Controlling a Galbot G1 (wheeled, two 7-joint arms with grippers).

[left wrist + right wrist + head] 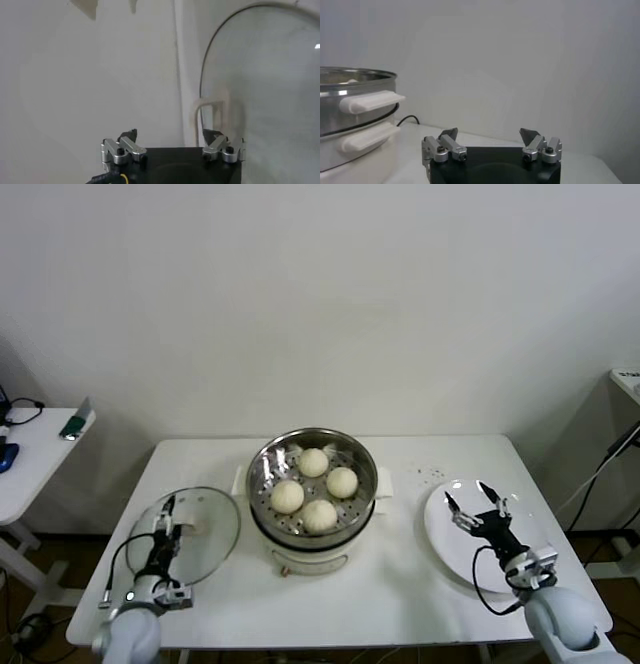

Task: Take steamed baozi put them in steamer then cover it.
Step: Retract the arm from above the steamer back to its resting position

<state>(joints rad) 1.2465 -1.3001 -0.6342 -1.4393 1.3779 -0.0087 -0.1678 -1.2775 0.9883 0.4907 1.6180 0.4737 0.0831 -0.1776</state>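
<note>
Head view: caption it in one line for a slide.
Four baozi sit in the steamer; the cover lies beside it under the open left pincer; right pincer open over the plate.

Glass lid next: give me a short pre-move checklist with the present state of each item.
1. All four baozi in the steamer: ok.
2. Plate bare of buns: ok.
3. Steamer top unobstructed: ok.
4. Glass lid lying flat on the table, left of the steamer, not yet on it: ok.
5. Left tool open, over the lid: ok.
6. Right tool open, empty, over the plate, away from the steamer: ok.
</note>
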